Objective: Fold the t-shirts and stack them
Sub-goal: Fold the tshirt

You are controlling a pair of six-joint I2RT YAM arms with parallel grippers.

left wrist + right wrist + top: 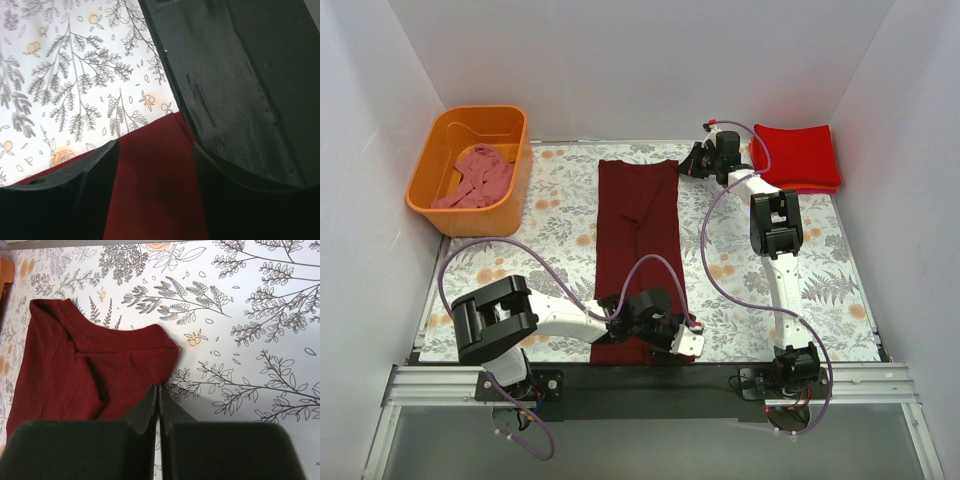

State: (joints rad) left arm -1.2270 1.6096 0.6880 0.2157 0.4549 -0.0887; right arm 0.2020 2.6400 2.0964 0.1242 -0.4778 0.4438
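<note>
Left fingers (240,100) wide over maroon t-shirt (635,215), right fingers (145,410) together at its far edge.

**Landmark:** maroon t-shirt (636,240), laid flat lengthwise down the middle of the table (840,300).
- **Far left of it:** orange tub (420,190), high-walled, with a pink t-shirt (475,178) inside. A narrow bare lane runs between tub and shirt.
- **Near left of it:** left arm (495,318) reaches across, and open table lies between arm and tub.
- **Its near right corner:** left gripper (690,343), jaws apart over the hem.
- **Its far right corner:** right gripper (685,166), jaws closed, just beside the edge.
- **Right of it:** right arm (775,225) runs near to far. A bare lane lies between arm and shirt, crossed by a purple cable (705,250).
- **Far right of it:** red t-shirts (798,157), stacked in the corner.
- **Bounds:** white walls (620,60) close three sides.
</note>
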